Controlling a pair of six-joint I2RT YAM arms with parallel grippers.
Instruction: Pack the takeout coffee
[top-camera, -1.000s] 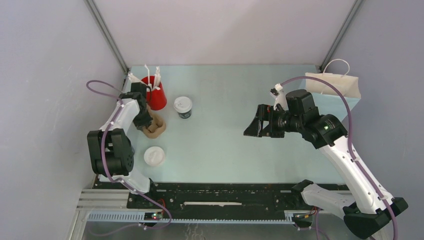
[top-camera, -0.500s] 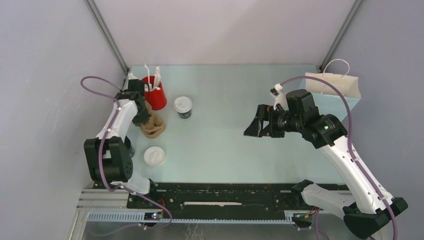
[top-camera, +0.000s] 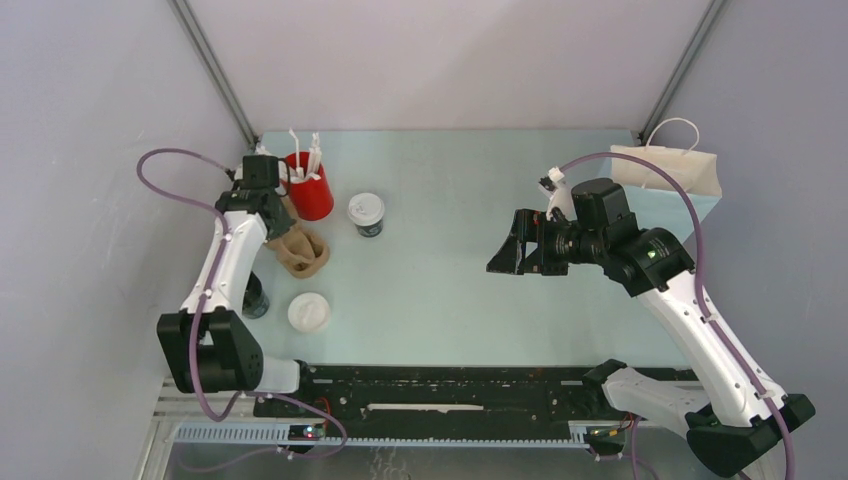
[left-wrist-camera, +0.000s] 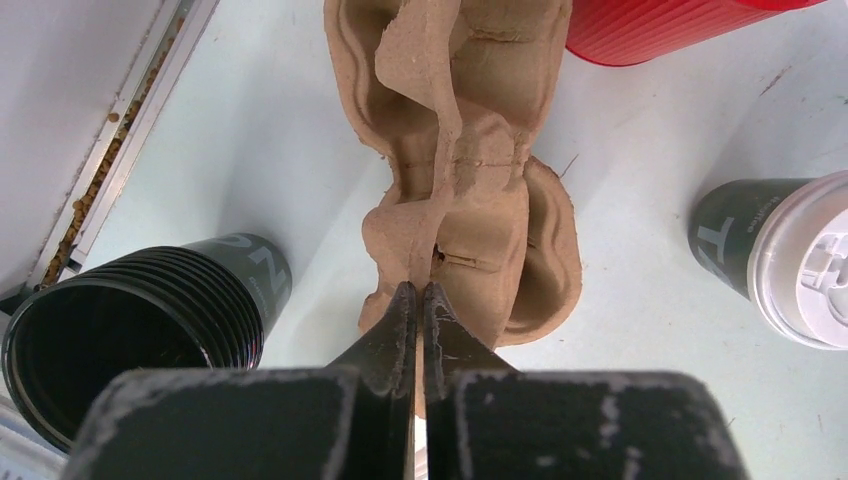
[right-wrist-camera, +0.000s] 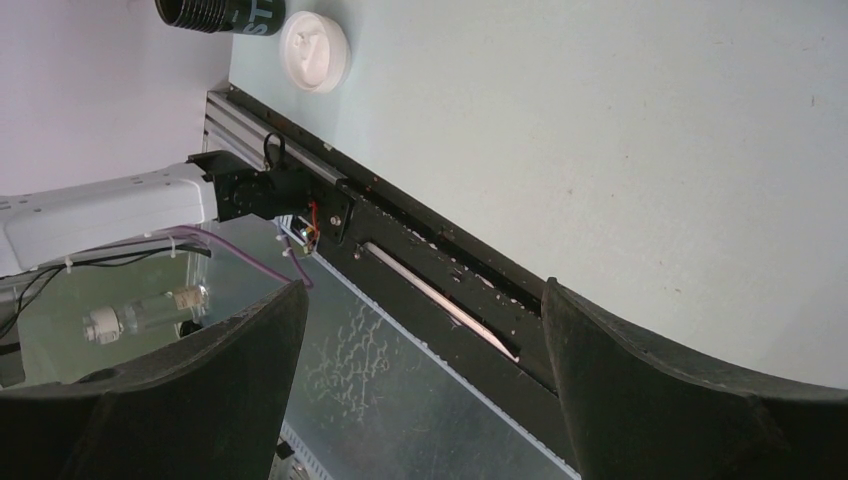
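Note:
The takeout coffee (top-camera: 366, 214), a small black cup with a white lid, stands upright on the table right of the red cup; it also shows at the right edge of the left wrist view (left-wrist-camera: 790, 250). My left gripper (top-camera: 282, 222) is shut on a ridge of the brown pulp cup tray (top-camera: 302, 252), left of the coffee and apart from it. In the left wrist view the jaws (left-wrist-camera: 420, 292) pinch the tray (left-wrist-camera: 470, 170) near its closest end. My right gripper (top-camera: 508, 256) is open and empty above the middle of the table. The white paper bag (top-camera: 668, 170) stands at the far right.
A red cup (top-camera: 312, 190) with white cutlery stands behind the tray. A stack of open black cups without lids stands by the left arm, with a loose white lid (top-camera: 309, 312) to its right; both also show in the right wrist view, the stack (right-wrist-camera: 225, 15) and the lid (right-wrist-camera: 315, 50).
My left arm has swung its elbow out to the left and the gripper has moved toward the far edge, still on the tray, which shifted slightly. The stack of open black cups is uncovered. The right arm is still.

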